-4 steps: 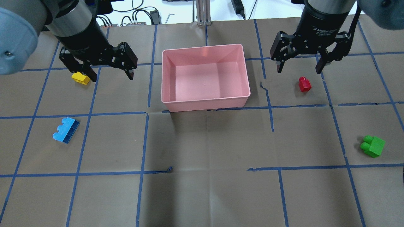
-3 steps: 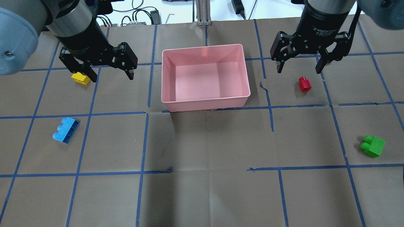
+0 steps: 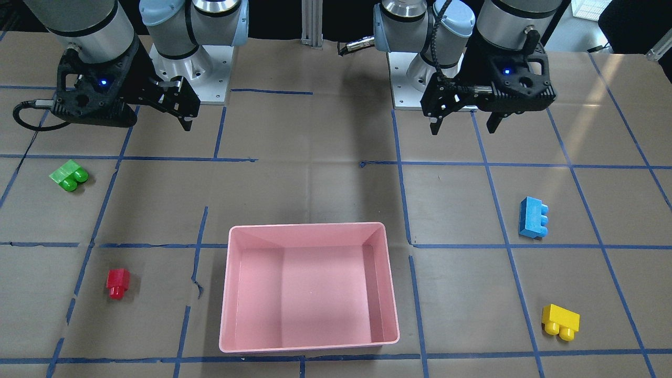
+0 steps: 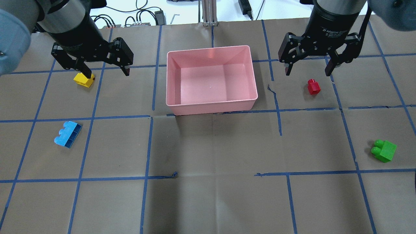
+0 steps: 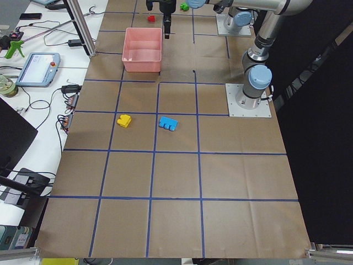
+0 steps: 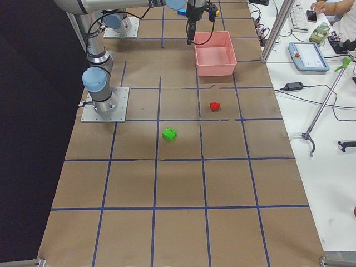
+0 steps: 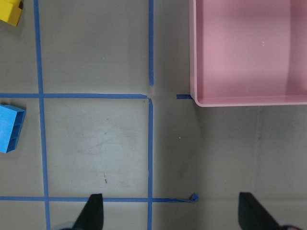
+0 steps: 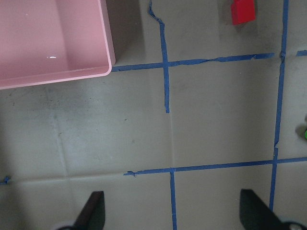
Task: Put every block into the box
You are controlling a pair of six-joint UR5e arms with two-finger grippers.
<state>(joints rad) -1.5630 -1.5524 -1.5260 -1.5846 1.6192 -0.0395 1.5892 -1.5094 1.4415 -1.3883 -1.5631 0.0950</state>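
Brown-paper tabletop (image 4: 211,201), blue tape grid (image 4: 97,178). Yellow block (image 4: 84,80) and blue block (image 4: 67,134) left of box (image 4: 211,109); red block (image 4: 313,86) and green block (image 4: 384,150) right of it. Left fingers (image 4: 123,61) and right fingers (image 4: 330,66) both released. Cabled bench (image 4: 185,9) beyond box.

Red block (image 6: 214,105) and green block (image 6: 169,134) lie outside pink box (image 6: 214,69).
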